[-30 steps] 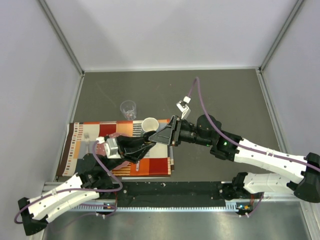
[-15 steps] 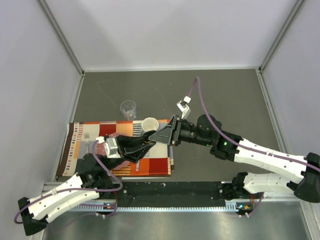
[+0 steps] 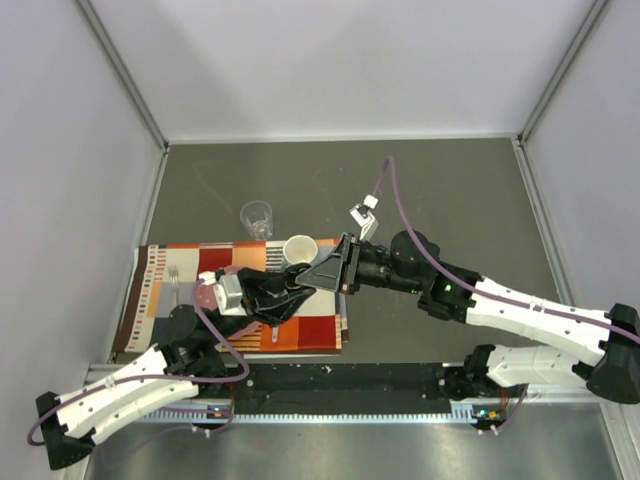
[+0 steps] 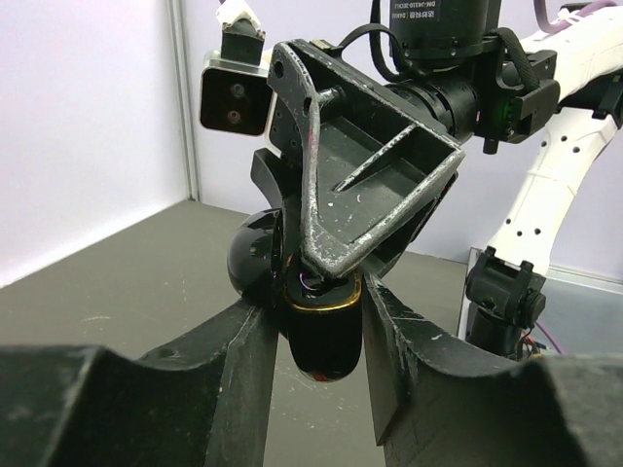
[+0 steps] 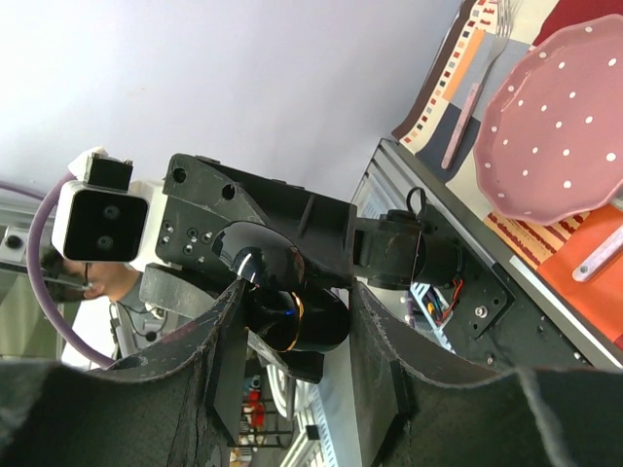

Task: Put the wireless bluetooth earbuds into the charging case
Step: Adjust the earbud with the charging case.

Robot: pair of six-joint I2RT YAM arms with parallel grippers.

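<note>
The right gripper [image 5: 292, 306] pinches the black, gold-rimmed case [image 4: 321, 345]. The left gripper [image 4: 321, 309] flanks its lower body, but whether it presses is unclear. From above, crossed fingers hide the case, held over the mat [image 3: 312, 328] near the mug [image 3: 298, 247]. The earbuds cannot be made out.

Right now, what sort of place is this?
Probably a walled robot test cell staged as a dining table: white panel walls, a striped placemat, a white mug and a clear glass.

White arms [image 3: 540, 318] — black jaws, purple cables [image 3: 397, 205]
</note>
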